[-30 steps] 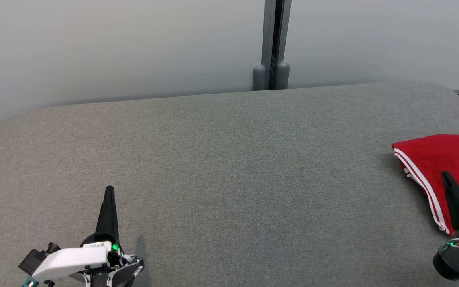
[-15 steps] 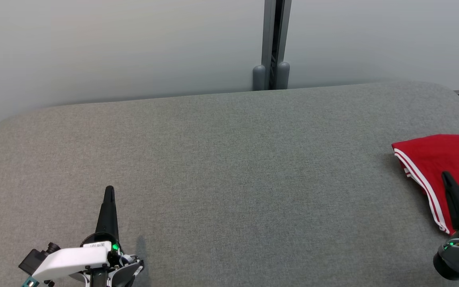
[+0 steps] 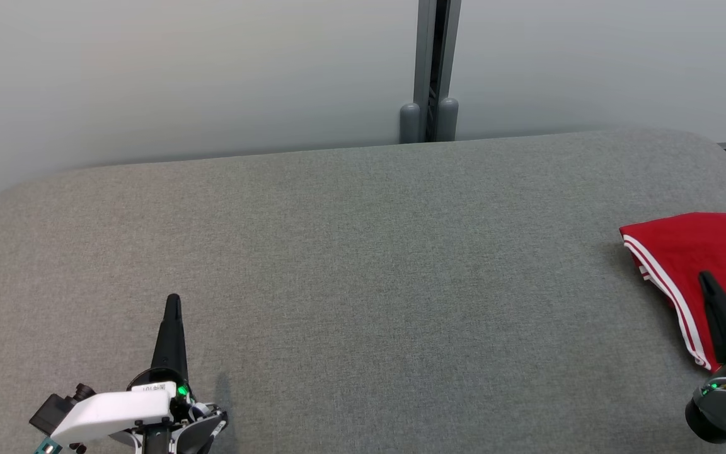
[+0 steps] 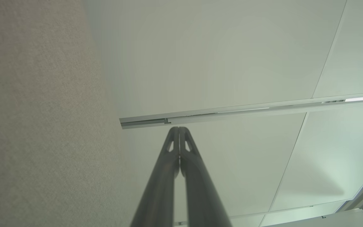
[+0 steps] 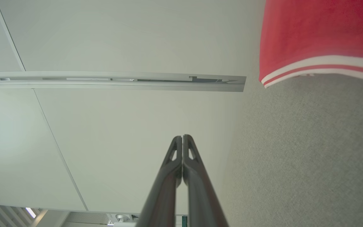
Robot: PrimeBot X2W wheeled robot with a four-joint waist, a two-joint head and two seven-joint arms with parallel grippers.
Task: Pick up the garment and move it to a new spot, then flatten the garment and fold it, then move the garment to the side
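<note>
The red garment (image 3: 703, 252), folded, with white-red striped trim along its left edge, lies at the far right of the grey table (image 3: 363, 284) and runs off the head view's right edge. Its red cloth and striped hem (image 5: 320, 37) fill the upper right of the right wrist view. My right gripper (image 3: 706, 279) hangs shut and empty at the lower right, its dark tip over the garment's red cloth; its fingers (image 5: 182, 138) are pressed together. My left gripper (image 3: 172, 300) stands shut and empty at the lower left, fingers (image 4: 179, 130) closed.
A pale wall with a grey vertical post (image 3: 429, 69) stands behind the table's far edge. The table's corners are rounded, and its right edge lies just beyond the garment.
</note>
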